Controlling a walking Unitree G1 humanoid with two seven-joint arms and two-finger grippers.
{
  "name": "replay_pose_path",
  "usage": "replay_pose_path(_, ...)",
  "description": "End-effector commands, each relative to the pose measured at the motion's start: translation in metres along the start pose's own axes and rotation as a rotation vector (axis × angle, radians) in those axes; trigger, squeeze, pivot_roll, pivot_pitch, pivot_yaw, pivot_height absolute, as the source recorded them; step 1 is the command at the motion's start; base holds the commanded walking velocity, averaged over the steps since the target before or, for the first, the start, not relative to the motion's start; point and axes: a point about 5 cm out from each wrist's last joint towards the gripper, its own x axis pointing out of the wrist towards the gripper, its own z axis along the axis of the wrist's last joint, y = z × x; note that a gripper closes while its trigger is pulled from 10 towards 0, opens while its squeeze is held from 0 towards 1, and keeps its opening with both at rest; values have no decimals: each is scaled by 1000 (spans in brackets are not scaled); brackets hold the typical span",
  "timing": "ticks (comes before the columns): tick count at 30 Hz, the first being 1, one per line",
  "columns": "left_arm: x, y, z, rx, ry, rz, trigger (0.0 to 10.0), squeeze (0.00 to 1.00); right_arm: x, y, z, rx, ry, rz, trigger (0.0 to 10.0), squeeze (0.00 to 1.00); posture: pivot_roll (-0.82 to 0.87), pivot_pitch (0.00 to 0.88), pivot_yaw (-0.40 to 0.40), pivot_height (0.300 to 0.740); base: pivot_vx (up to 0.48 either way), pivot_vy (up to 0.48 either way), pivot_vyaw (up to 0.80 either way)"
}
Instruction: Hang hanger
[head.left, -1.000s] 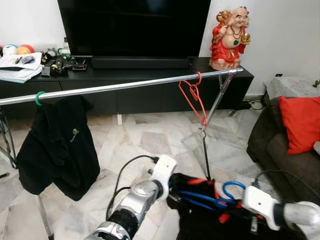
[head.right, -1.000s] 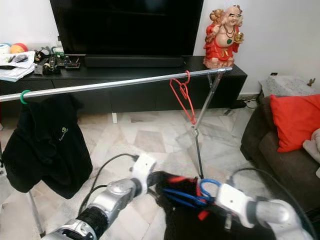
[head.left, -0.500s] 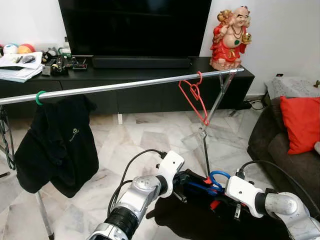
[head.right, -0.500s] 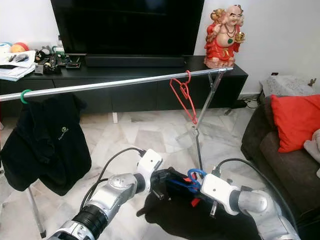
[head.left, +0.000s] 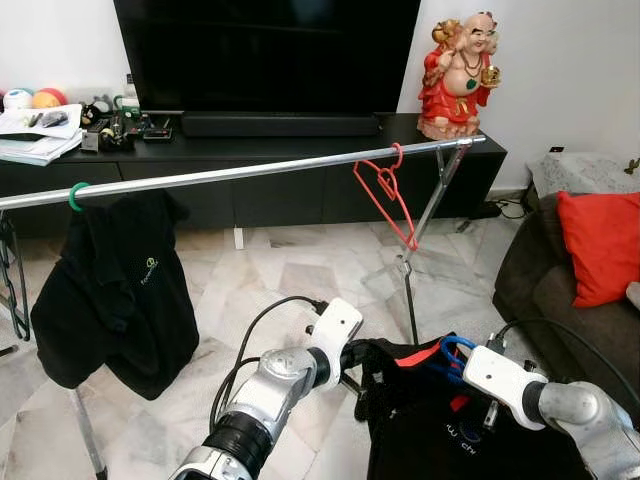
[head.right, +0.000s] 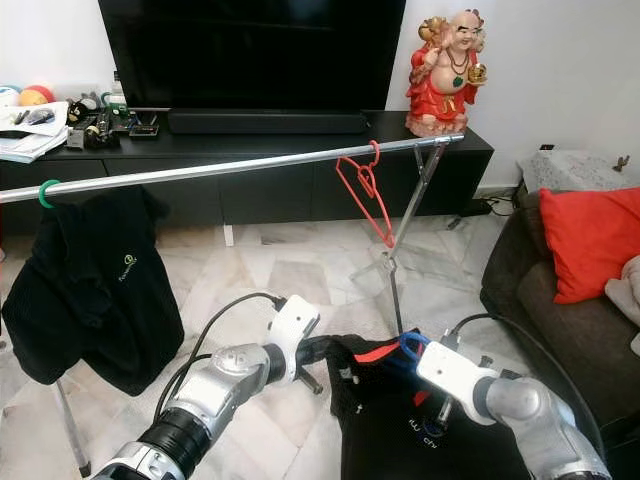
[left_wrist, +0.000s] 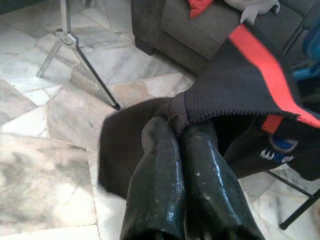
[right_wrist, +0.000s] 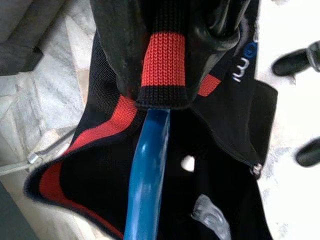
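Below the rail, toward five o'clock, both pincers clamp the black garment: left pincer on its collar, right pincer by the blue hanger.

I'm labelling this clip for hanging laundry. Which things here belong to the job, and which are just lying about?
Job:
- blue hanger inside the black shirt
- left gripper, pinching the shirt's edge
- right gripper, shut on collar and hanger
- clothes rail

Lying about:
- red hanger
- hung black jacket
- red statue
- TV
- red cushion
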Motion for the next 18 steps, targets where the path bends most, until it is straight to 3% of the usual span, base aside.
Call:
replay_pose_path(1, 1, -4, 4, 10, -9, -19, 0, 0, -2, -3, 7, 7, -31, -15, 0, 0, -111, 0, -48, 740, 0, 0, 0)
replay_pose_path(7, 2, -13, 9, 6, -36, -85, 0, 0, 6, 0, 9, 22, -26, -27, 0, 0, -108, 0, -46, 740, 0, 0, 0)
replay_pose_path(11, 0, -27, 23, -19, -103, -208, 0, 0, 23, 1, 28, 107, -78, -78, 0, 0, -95, 0, -45, 740, 0, 0, 0)
replay_pose_path(18, -11, -49, 28, 50, -143, -419, 0, 0, 38, -2, 55, 212, -151, -147, 0, 0, -83, 0, -46, 740, 0, 0, 0)
